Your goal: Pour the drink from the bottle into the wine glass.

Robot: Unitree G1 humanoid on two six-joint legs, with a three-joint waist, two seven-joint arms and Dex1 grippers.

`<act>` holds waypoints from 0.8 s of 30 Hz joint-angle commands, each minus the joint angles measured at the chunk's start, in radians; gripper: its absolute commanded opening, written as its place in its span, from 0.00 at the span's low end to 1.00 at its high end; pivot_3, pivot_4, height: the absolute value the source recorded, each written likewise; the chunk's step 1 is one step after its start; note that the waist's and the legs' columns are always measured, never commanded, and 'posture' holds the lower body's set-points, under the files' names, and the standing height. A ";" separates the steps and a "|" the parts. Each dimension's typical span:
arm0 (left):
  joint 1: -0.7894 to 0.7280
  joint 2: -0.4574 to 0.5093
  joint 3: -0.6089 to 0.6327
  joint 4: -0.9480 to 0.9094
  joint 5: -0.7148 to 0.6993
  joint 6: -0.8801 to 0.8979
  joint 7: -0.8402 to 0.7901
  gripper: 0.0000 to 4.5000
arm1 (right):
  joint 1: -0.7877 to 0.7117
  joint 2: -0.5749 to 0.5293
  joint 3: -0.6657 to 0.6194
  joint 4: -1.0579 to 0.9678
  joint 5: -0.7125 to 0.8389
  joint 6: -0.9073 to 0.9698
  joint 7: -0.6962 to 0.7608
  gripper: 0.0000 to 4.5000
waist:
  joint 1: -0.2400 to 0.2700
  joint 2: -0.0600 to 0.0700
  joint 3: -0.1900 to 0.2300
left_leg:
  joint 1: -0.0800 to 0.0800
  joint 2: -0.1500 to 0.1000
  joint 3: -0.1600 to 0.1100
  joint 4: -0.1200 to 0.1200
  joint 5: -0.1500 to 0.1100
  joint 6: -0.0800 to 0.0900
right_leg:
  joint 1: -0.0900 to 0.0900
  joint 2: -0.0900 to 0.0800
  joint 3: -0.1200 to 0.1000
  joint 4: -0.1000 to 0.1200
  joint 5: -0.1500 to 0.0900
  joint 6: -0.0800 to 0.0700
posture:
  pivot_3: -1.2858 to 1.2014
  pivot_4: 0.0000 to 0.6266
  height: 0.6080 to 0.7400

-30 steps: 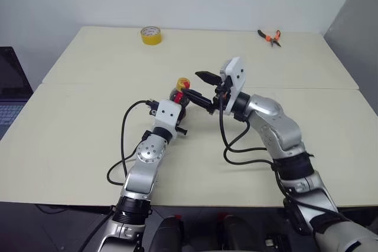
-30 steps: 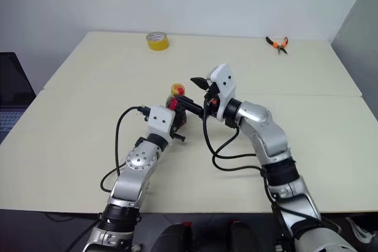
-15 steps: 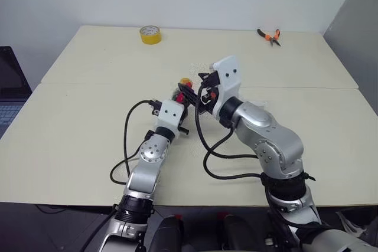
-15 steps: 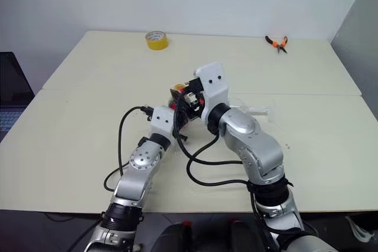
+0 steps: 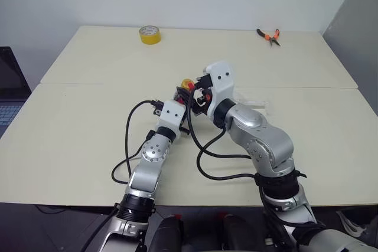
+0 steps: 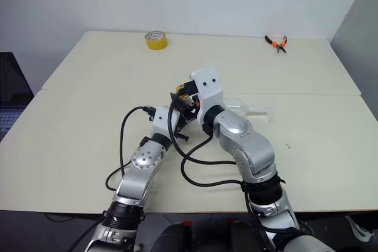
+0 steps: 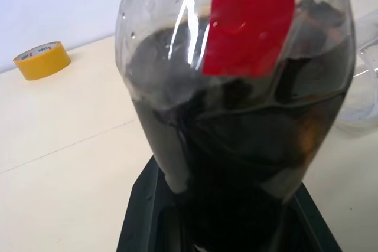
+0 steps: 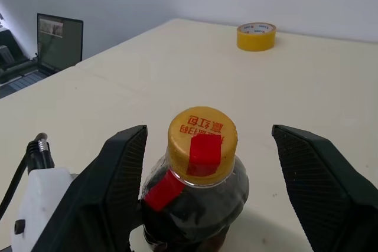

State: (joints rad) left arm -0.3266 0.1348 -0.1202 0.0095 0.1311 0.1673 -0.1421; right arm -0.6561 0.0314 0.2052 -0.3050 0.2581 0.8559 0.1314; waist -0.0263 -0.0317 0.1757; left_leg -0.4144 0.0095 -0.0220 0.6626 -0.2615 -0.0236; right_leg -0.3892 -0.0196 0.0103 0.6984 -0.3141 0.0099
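The bottle's [image 8: 198,187] yellow cap [image 8: 202,143] carries red Chinese characters, seen upside down and partly under a red sticker; they cannot be read for certain.

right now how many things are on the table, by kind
bottle: 1
wine glass, lying on its side: 1
tape roll: 1
pliers: 1
total: 4

Silver arms, black cables
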 commanded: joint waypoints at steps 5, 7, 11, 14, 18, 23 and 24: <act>-0.025 -0.001 0.000 -0.037 0.008 -0.034 0.008 0.17 | -0.027 0.028 -0.031 -0.019 0.005 -0.036 0.001 0.35 | 0.000 0.000 0.000 | 0.000 0.000 0.000 0.000 0.000 0.000 | 0.000 0.000 0.000 0.000 0.000 0.000 | 0.52 0.24 1.00; -0.023 -0.001 0.000 -0.038 0.008 -0.033 0.007 0.17 | -0.026 0.033 -0.038 -0.019 0.005 -0.040 0.000 0.28 | 0.000 0.000 0.000 | 0.000 0.000 0.000 0.000 0.000 0.000 | 0.000 0.000 0.000 0.000 0.000 0.000 | 0.52 0.24 1.00; -0.019 0.001 0.003 -0.046 0.007 -0.027 0.007 0.17 | -0.019 0.027 -0.055 -0.016 0.015 -0.057 0.016 0.28 | 0.000 0.000 0.000 | 0.000 0.000 0.000 0.000 0.000 0.000 | 0.000 0.000 0.000 0.000 0.000 0.000 | 0.52 0.24 1.00; -0.015 0.003 0.008 -0.058 0.003 -0.019 0.004 0.17 | -0.021 -0.006 -0.080 0.022 0.028 -0.114 0.072 0.28 | 0.000 0.000 0.000 | 0.000 0.000 0.000 0.000 0.000 0.000 | 0.000 0.000 0.000 0.000 0.000 0.000 | 0.52 0.24 1.00; -0.005 0.004 0.024 -0.093 -0.011 0.010 0.000 0.17 | -0.057 -0.139 -0.091 0.175 0.038 -0.322 0.302 0.28 | 0.000 0.000 0.000 | 0.000 -0.001 0.000 0.000 0.000 0.000 | 0.000 0.000 0.000 0.000 0.000 0.000 | 0.52 0.24 1.00; 0.015 0.004 0.026 -0.143 -0.020 0.043 -0.003 0.17 | -0.165 -0.240 -0.108 0.436 0.073 -0.508 0.552 0.28 | -0.001 0.000 0.000 | 0.000 0.000 0.000 0.000 0.000 0.001 | 0.000 0.000 0.000 0.000 0.000 0.000 | 0.52 0.24 1.00; 0.019 0.003 0.024 -0.151 -0.020 0.048 -0.003 0.17 | -0.198 -0.250 -0.113 0.494 0.087 -0.524 0.596 0.28 | -0.002 0.000 0.000 | 0.000 0.000 0.000 0.000 0.000 0.001 | 0.000 0.000 0.000 0.000 0.000 0.000 | 0.52 0.24 1.00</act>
State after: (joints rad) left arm -0.3209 0.1347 -0.1135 -0.0562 0.1223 0.2233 -0.1460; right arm -0.8006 -0.1845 0.1762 0.1202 0.3400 0.4044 0.6853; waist -0.0288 -0.0317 0.1757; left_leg -0.4140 0.0093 -0.0219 0.6627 -0.2613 -0.0230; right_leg -0.3889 -0.0192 0.0099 0.6983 -0.3140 0.0097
